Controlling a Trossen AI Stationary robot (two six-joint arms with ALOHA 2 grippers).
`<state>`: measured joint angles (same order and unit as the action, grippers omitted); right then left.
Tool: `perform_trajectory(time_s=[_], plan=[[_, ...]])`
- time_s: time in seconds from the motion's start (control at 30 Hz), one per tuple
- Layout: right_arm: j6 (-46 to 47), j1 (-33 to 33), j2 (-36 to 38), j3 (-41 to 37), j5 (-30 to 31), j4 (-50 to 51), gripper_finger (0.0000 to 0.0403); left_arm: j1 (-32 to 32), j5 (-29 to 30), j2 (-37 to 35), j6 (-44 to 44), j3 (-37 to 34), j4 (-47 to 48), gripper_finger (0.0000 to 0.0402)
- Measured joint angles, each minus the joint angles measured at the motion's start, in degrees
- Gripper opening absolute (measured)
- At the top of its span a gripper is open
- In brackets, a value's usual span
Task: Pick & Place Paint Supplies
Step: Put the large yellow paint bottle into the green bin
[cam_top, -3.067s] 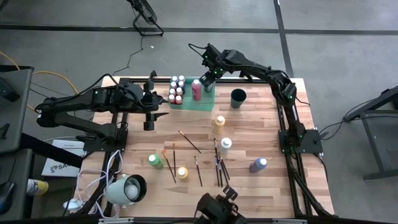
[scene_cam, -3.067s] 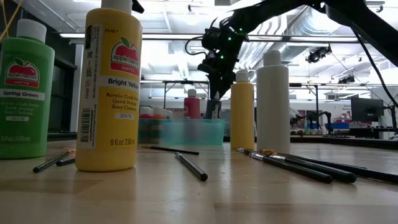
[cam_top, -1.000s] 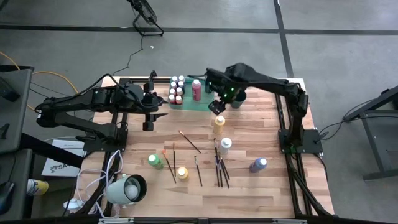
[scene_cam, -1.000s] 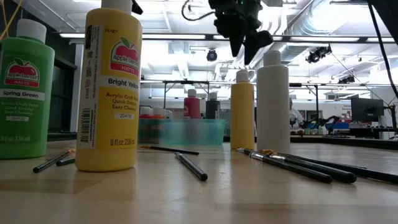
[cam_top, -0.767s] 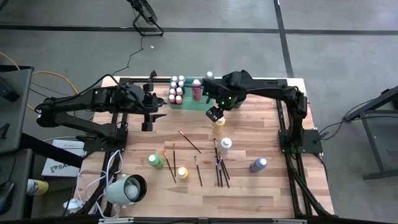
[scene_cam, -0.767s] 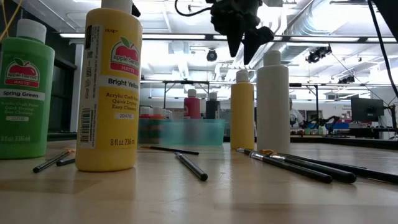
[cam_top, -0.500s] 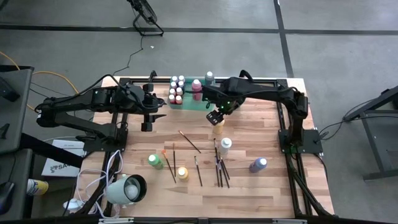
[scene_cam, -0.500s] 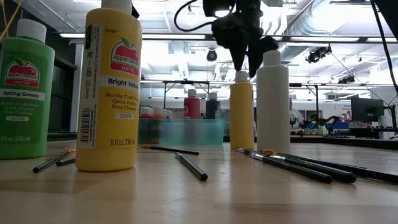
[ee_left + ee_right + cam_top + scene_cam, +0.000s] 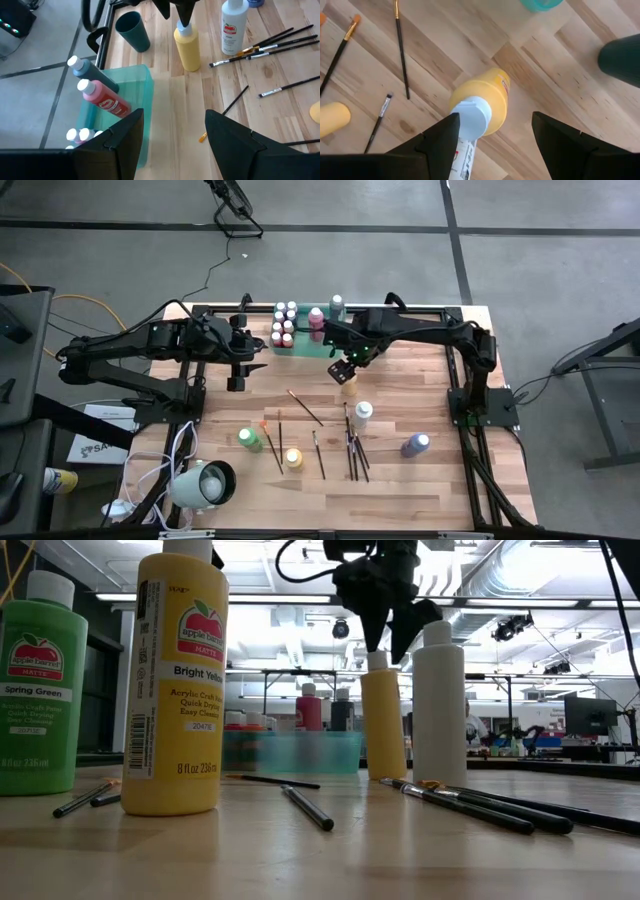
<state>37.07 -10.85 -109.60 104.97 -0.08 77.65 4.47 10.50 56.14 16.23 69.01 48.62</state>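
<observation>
Right gripper | we hold it spread wide, gripping nothing, above the yellow bottle, fingers straddling its cap for a grasp | bottle tilts on the table near the green tray | left gripper waits open by the tray.

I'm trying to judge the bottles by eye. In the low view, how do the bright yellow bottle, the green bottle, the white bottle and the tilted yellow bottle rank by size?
As they look:
1. Bright yellow plastic bottle
2. Spring green plastic bottle
3. White plastic bottle
4. Tilted yellow plastic bottle

The first two stand nearest the camera, so true sizes stay unsure.
</observation>
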Motion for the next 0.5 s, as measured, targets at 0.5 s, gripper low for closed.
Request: perform_trajectory(time_s=[0.5], plan=[[0.11, -0.04, 2.78, -0.22, -0.05, 0.15, 0.0244, 0.00, 0.02, 0.00, -0.22, 0.00, -0.02, 0.0207]])
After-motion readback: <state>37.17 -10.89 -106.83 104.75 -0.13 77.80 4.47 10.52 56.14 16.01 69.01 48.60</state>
